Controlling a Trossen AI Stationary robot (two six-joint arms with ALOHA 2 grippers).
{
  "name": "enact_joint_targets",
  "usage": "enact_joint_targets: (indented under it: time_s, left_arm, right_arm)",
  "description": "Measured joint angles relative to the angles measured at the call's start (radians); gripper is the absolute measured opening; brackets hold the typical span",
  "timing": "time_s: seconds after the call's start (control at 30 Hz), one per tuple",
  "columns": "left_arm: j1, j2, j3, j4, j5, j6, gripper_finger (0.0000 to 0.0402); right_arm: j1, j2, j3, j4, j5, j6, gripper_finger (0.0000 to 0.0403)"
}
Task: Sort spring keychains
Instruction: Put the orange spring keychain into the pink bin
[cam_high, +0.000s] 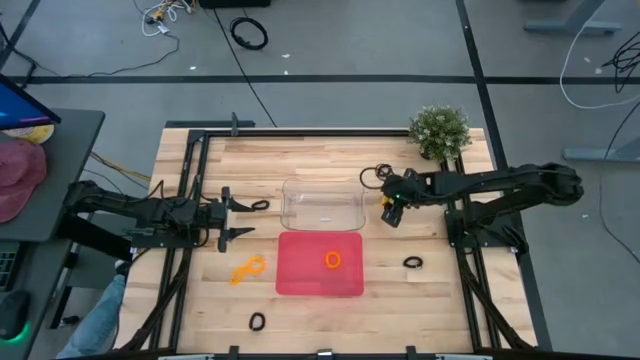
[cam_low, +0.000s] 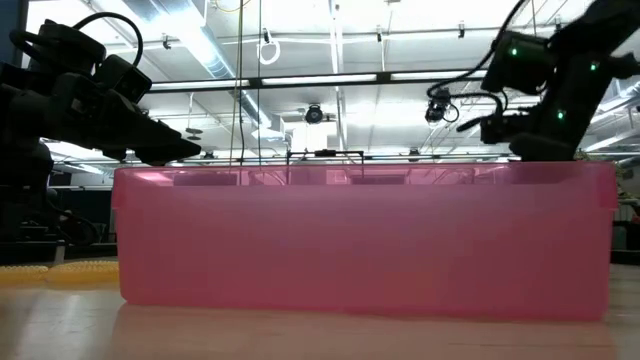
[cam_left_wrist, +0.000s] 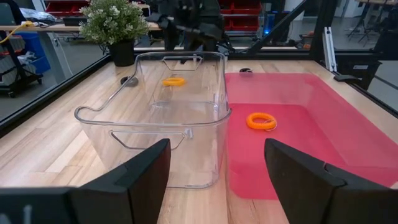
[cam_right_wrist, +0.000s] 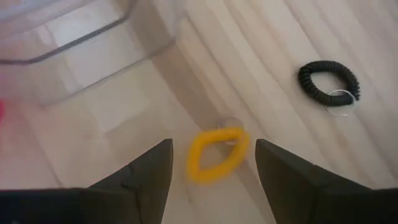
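Overhead, we see two bins at the frame's centre: a clear plastic bin above a red tray. One orange keychain lies in the red tray. Our right gripper hangs just right of the clear bin, fingers spread around a yellow keychain on the wood, probably poised to pick it up. Our left gripper waits left of the bins, released and empty. Black keychains lie at right, bottom and left; two more orange ones lie left of the tray.
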Motion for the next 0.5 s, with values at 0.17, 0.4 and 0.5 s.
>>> enact_joint_targets:
  time_s: [0.17, 0.4, 0.5]
  left_arm:
    - [0.000, 0.000, 0.000, 0.000, 0.000, 0.000, 0.0261]
    - [0.000, 0.000, 0.000, 0.000, 0.000, 0.000, 0.0261]
    - [0.000, 0.000, 0.000, 0.000, 0.000, 0.000, 0.0261]
  right_arm:
    - [-0.064, 0.014, -0.073, 0.076, -0.013, -0.016, 0.0231]
    - [-0.121, 0.121, -0.104, 0.121, -0.048, -0.009, 0.0231]
    - [-0.130, 0.179, -0.102, 0.172, -0.056, -0.025, 0.0231]
